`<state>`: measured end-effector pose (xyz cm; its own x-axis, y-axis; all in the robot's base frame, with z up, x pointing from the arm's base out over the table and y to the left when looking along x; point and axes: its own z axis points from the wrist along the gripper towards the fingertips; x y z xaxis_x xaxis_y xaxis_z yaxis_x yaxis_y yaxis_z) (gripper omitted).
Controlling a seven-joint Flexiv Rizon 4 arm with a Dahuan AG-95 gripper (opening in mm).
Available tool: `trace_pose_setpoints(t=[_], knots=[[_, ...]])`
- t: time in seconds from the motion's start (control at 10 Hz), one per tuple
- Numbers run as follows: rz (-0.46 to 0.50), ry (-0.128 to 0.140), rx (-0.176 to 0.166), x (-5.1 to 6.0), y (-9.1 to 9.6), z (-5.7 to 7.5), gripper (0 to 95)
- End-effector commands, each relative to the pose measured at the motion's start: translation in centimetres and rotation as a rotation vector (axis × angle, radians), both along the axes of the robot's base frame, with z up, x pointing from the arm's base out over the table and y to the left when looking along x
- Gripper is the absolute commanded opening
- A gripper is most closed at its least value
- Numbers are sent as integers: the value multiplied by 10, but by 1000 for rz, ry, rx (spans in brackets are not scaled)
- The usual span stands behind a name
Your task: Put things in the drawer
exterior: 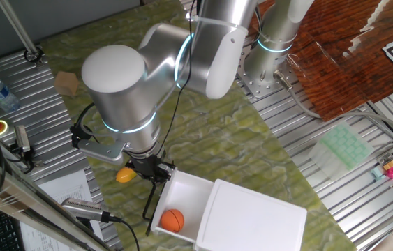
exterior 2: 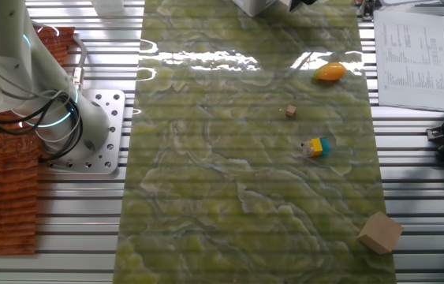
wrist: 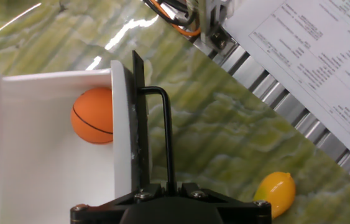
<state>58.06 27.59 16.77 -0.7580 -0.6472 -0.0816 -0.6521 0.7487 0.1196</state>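
Counting one ball (exterior: 173, 219) in drawer (exterior: 195, 187), one mango (exterior 2: 330, 72) outside.

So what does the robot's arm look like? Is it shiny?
Yes, a bit. The arm is fat and rounded, silver-grey with a smooth metal sheen. Glowing light-blue rings circle its joints. Thin black cables loop around its wrist end. The gripper is small, black and boxy, much darker than the arm. The arm's base sits on a silver plate dotted with holes.
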Motion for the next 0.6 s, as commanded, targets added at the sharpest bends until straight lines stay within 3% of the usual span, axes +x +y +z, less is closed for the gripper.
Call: trace_pose_setpoints(t=[0.1,0.6], knots=[[-7,-1,1,-3,5,-3,0],[-6,1,12,-9,13,-6,0]])
